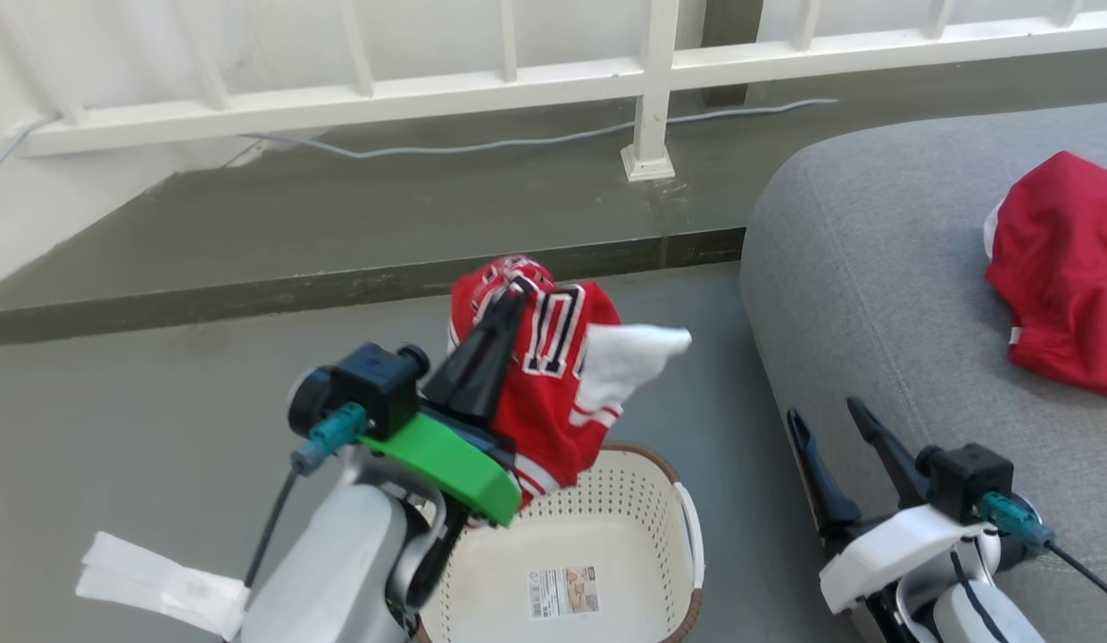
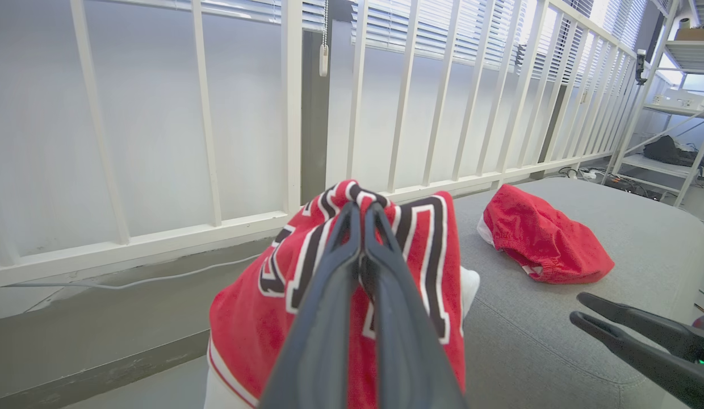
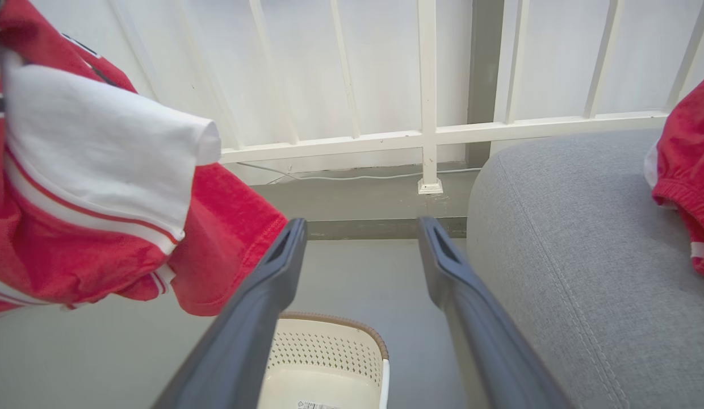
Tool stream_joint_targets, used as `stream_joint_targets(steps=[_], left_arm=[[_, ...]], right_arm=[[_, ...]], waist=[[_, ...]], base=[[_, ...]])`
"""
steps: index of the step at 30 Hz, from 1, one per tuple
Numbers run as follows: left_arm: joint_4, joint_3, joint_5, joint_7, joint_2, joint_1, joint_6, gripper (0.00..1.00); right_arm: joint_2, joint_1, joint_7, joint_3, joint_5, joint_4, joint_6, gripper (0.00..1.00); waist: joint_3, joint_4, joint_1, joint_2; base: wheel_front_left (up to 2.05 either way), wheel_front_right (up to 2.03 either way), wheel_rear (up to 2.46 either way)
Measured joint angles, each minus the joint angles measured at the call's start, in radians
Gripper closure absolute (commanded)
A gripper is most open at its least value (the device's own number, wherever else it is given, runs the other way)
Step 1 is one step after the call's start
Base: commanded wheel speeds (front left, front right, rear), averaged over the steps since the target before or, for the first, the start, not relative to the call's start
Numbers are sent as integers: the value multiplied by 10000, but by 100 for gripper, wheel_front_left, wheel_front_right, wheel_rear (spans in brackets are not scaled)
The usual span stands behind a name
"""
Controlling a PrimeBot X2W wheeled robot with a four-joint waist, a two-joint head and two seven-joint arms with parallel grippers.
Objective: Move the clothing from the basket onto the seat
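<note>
While the left gripper (image 1: 511, 304) clamps a red jersey (image 1: 553, 402) in the air above the cream basket (image 1: 647, 500), a pair of red shorts (image 1: 1067, 268) lies on the grey seat (image 1: 866, 295); the right gripper (image 1: 821, 413) hovers beside the seat's edge, fingers spread and empty.
</note>
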Motion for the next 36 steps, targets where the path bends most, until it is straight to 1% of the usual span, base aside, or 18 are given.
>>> stream_joint_targets(steps=[8,17,21,34,36], left_arm=[[-828,-313,-48,477,58,463,0,100],[-1580,-337,-73,846,188,848,8,100],[-1916,-324,-90,1012,372,1043,102,100],[-2669,-336,-148,1429,476,1411,286,100],[-2754,-341,-148,1461,477,1412,357,100]], right_arm=[[92,277,90,36,86,-242,-4,0],[90,309,163,92,86,-431,-4,0],[96,371,209,182,86,-571,-6,0],[161,482,337,435,88,-1074,2,0],[169,482,351,629,88,-1243,84,0]], waist=[[-129,-71,0,0],[-216,-90,0,0],[-252,-121,0,0],[-305,-141,0,0],[-305,-132,0,0]], base=[[0,0,0],[0,0,0],[0,0,0],[0,0,0],[0,0,0]])
